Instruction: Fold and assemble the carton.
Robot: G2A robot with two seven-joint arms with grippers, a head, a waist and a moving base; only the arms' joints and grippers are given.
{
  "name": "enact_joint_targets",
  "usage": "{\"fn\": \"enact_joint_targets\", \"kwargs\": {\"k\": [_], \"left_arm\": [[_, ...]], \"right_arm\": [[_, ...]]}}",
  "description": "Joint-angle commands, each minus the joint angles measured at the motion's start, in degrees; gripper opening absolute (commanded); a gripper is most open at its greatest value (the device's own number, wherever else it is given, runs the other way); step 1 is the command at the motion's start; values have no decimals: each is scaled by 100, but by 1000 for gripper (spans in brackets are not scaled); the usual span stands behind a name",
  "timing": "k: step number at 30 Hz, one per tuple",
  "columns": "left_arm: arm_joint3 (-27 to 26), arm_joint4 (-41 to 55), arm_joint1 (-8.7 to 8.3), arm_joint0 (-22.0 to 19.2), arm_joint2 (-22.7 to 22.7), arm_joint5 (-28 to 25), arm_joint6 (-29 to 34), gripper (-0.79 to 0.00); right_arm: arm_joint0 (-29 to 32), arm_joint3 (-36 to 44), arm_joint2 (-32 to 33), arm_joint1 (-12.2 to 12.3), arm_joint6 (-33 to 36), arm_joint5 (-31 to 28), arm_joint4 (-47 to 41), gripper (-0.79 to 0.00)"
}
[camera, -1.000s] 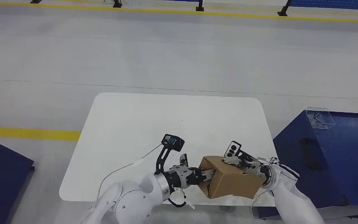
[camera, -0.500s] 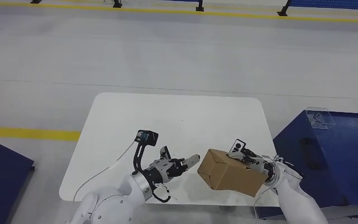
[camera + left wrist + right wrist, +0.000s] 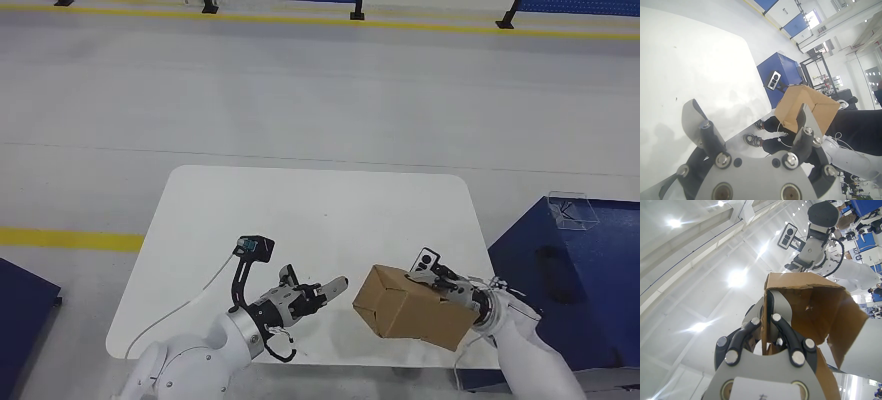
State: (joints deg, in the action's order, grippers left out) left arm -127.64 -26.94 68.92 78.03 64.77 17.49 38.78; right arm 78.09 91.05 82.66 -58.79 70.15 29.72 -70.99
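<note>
The brown carton (image 3: 408,306) hangs tilted over the table's front right corner, its near end folded shut. My right gripper (image 3: 464,300) holds the carton's far end. In the right wrist view that gripper (image 3: 766,315) is shut on one wall of the carton (image 3: 821,313), one finger inside the open end and one outside. My left gripper (image 3: 322,293) is open, a short gap left of the carton and touching nothing. In the left wrist view its fingers (image 3: 693,108) stand wide apart above the table, with the carton (image 3: 789,103) beyond them.
The white table (image 3: 300,210) is bare apart from the arms. A blue cabinet (image 3: 570,265) with a clear box (image 3: 573,209) on top stands close to the right edge. Another blue block (image 3: 20,300) sits left of the table.
My left gripper has let go of the carton's near end and drawn back to the left. The carton has tilted a little in the right gripper.
</note>
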Motion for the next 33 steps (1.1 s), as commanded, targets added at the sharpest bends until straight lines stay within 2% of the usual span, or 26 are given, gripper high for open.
{"fn": "enact_joint_targets", "kwargs": {"k": [1,5,7,10,14,20,21,27,33], "left_arm": [[0,0,0,0,0,0,0,0],[0,0,0,0,0,0,0,0],[0,0,0,0,0,0,0,0],[0,0,0,0,0,0,0,0],[0,0,0,0,0,0,0,0],[0,0,0,0,0,0,0,0],[0,0,0,0,0,0,0,0],[0,0,0,0,0,0,0,0],[0,0,0,0,0,0,0,0]], "right_arm": [[61,232,166,-15,-851,73,-449,-785],[195,675,731,-49,-3015,111,-1729,-785],[331,1012,939,-68,-4343,208,-2569,-785],[631,1654,1254,-94,-6674,-222,-3821,-785],[1017,2740,1515,-162,-9174,-1822,-5459,-785],[1383,4114,1911,-139,-13144,-3742,-6213,-785],[1321,4274,2006,-132,-13612,-4019,-6348,-785],[690,4185,2064,-94,-15210,-5154,-6681,-785],[245,3337,1648,-77,-15171,-5245,-7063,-785]]}}
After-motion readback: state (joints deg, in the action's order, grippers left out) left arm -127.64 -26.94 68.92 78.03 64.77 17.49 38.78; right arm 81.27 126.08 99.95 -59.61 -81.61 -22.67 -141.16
